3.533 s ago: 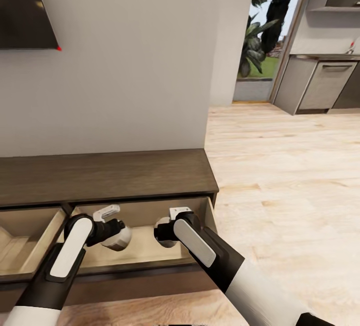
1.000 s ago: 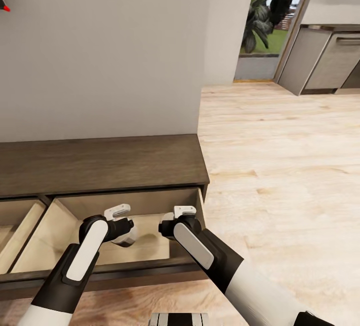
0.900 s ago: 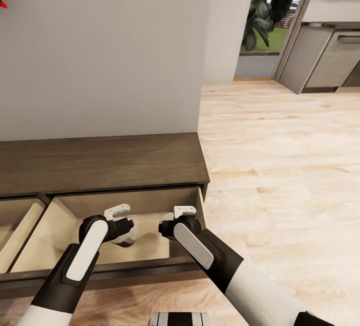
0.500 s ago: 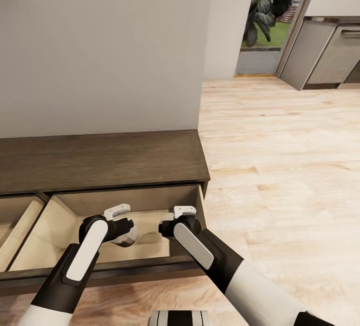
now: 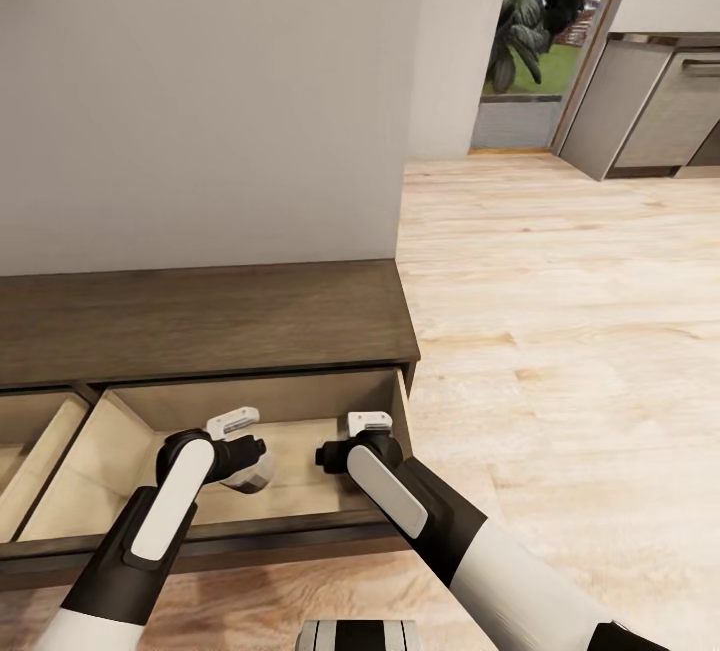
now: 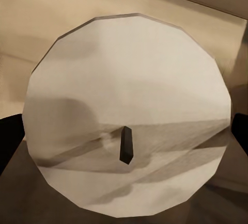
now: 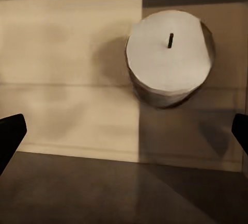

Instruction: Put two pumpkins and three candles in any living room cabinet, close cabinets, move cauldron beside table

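Two candles are occupying us at the open drawer [image 5: 120,431] of the cabinet [image 5: 200,326]. We are holding one candle [image 6: 126,115] pinched in our left gripper [image 5: 250,461], hanging low over the drawer floor for a gentle release. Our right gripper [image 5: 325,456] is hovering with jaws spread, empty, above the other candle [image 7: 168,56], which is resting inside.

A candle [image 7: 168,59] sits in the open drawer [image 5: 300,401] of the cabinet [image 5: 200,321], lower left; floor [image 5: 560,331] right.
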`<state>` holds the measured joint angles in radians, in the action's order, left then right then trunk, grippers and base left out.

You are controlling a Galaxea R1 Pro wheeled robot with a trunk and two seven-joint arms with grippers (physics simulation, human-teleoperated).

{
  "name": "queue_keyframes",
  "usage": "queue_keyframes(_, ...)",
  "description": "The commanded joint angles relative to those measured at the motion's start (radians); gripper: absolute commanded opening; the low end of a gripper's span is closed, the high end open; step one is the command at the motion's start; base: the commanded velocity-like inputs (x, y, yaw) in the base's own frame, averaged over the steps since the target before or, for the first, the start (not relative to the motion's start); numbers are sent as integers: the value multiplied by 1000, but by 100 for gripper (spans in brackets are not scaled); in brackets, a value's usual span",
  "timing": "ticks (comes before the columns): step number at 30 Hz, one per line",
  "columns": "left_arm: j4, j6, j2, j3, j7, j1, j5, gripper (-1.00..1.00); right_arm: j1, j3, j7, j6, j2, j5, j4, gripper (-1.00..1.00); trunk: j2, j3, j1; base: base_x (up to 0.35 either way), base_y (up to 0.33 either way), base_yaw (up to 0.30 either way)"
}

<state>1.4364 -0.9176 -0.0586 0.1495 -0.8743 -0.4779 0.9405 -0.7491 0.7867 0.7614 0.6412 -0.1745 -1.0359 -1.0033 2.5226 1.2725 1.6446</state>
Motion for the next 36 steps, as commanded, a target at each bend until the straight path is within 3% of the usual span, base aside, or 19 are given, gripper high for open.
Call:
queue_keyframes(1, 1, -1, -1, 2, -11, -1, 10, -100, -1, 1, 9, 2, 0, -7, -1, 100, 0, 1, 0, 0, 0, 0)
queue_keyframes(5, 2, 0, -1, 0, -11, -1, 9, -100, -1, 1, 9, 2, 0, -7, 0, 100, 0, 1, 0, 0, 0, 0)
queue_keyframes(6, 2, 0, -1, 0, -11, -1, 9, 100, -1, 1, 9, 2, 0, -7, 0, 100, 0, 1, 0, 0, 0, 0)
queue_keyframes(18, 4, -3, -1, -2, -8, -1, 14, 100, -1, 2, 9, 2, 0, -7, 0, 100, 0, 1, 0, 0, 0, 0)
queue_keyframes(36, 6, -7, -1, -2, -6, -2, 20, 100, -1, 0, 9, 2, 0, -7, -1, 100, -3, -57, -7, 0, 0, 0)
